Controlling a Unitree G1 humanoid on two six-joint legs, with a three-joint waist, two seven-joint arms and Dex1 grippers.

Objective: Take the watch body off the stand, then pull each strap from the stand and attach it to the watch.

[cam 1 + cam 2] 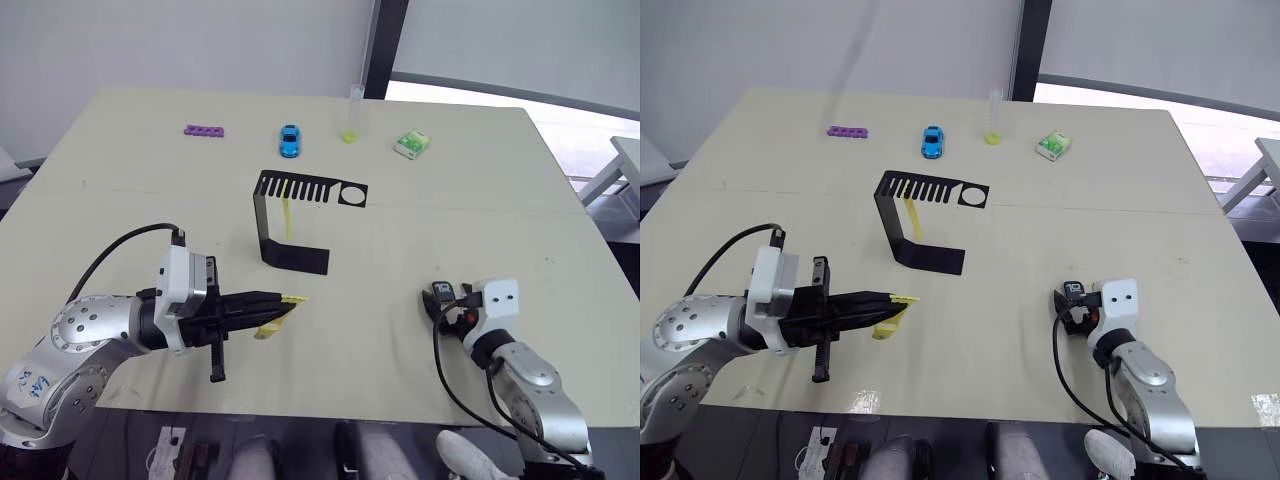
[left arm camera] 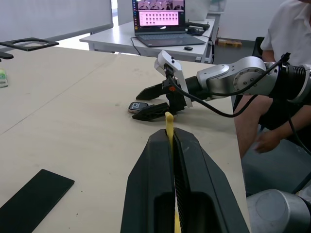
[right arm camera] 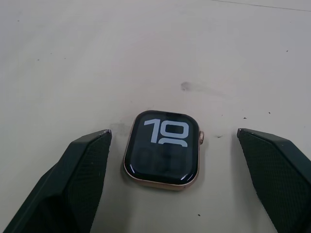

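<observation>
The watch body (image 3: 163,150) lies flat on the table near the front right, its dark screen showing white digits. My right gripper (image 1: 447,303) is open, one finger on each side of the watch body and neither touching it. My left gripper (image 1: 284,300) is shut on a yellow strap (image 1: 274,324) well above the table at the front left; the strap's tip (image 2: 169,121) pokes out past the fingertips. The black stand (image 1: 310,189) sits mid-table, behind both grippers. A second yellow strap (image 1: 288,214) hangs from its slotted top plate.
Along the far edge lie a purple piece (image 1: 204,131), a blue toy car (image 1: 289,140), a clear tube with a yellow bottom (image 1: 352,115) and a green-white packet (image 1: 412,144). A person (image 2: 286,53) sits past the table's right side, near a laptop (image 2: 160,22).
</observation>
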